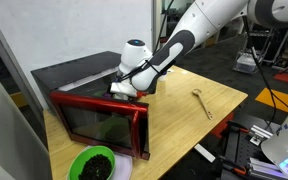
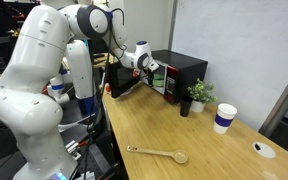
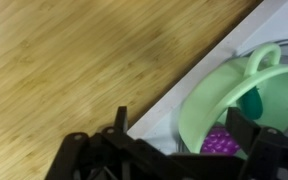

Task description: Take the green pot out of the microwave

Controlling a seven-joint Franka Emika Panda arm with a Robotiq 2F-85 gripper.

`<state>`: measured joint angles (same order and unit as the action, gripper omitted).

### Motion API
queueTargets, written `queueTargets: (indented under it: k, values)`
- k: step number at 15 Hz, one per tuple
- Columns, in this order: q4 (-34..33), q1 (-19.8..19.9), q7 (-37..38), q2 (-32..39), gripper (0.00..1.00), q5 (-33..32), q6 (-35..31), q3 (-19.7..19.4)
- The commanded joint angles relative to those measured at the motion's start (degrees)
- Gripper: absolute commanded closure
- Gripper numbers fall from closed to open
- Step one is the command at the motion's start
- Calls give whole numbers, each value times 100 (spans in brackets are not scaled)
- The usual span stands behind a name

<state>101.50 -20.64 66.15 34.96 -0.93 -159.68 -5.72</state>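
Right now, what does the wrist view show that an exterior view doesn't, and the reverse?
Clear only in the wrist view: the purple inside of the small pale green round pot, on a white surface just ahead of the open tool. Only an exterior view: the boxy black microwave with its red-framed door open, a wooden spoon and a bright green bowl. Both: the light wooden table and the tool.

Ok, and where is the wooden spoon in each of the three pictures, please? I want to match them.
Exterior view: the wooden spoon lies right of the middle, on the table.
Exterior view: the spoon lies at the bottom middle, on the table.
Wrist view: the spoon is not in it.
Shared landmark: the wooden table top, which also fills the upper left of the wrist view.
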Motion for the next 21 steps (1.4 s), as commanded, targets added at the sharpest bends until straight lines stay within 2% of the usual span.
queueTargets:
  k: [1, 21]
  values:
    - [-166, -63, 144, 164, 0, 16, -187, -77]
    - [-718, -163, 227, 703, 0, 70, -516, -211]
